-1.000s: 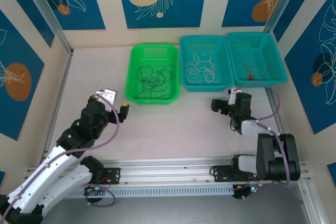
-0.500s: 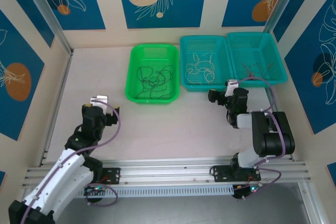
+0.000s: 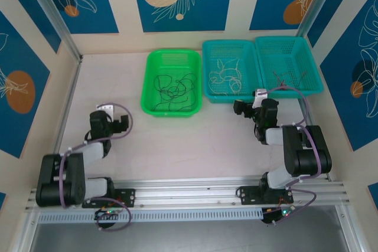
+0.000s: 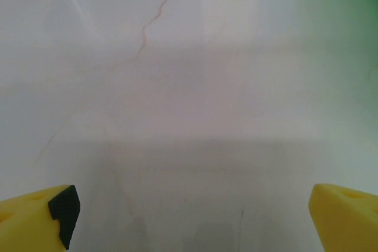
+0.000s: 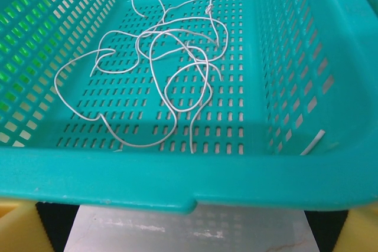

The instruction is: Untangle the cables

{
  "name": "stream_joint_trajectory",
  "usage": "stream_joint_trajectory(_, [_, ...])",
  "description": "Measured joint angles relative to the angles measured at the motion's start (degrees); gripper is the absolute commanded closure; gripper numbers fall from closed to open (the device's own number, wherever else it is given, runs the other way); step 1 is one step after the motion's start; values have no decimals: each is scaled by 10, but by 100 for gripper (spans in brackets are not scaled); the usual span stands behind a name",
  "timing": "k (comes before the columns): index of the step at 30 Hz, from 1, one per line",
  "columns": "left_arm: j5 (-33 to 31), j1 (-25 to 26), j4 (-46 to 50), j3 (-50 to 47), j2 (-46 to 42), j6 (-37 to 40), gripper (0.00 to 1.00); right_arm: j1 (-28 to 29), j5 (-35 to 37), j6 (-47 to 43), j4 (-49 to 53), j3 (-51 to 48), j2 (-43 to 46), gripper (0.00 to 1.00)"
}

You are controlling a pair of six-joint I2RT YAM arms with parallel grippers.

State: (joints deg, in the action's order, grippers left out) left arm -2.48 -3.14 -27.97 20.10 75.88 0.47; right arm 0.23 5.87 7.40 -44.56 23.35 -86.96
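The black cables [image 3: 172, 92] lie tangled in the green basket [image 3: 146, 87], the whitish cables [image 5: 171, 69] in the middle teal basket [image 5: 177, 181], and the red cables [image 3: 284, 78] in the right teal basket [image 3: 280, 42]. The right gripper [image 5: 189, 231] stands wide and empty just before the middle teal basket's near wall. The left gripper [image 4: 189, 216], also wide and empty, hangs over bare bench [image 4: 189, 87].

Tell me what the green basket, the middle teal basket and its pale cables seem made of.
Green basket: likely moulded plastic, smooth, by its even colour and rounded rim.
Middle teal basket: likely plastic too, slightly glossy rim, slotted walls and floor.
Pale cables: probably thin plastic-coated wire, holding springy loops.
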Motion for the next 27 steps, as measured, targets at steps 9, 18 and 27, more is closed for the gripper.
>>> stream_joint_trajectory(9, [99,21,-70,77,106,3,0,0,0,0,0,0,0,1])
stream_joint_trajectory(18, [79,48,-167,24,126,16,0,0,0,0,0,0,0,1])
stream_joint_trajectory(27, [64,48,-183,24,126,16,0,0,0,0,0,0,-2,1])
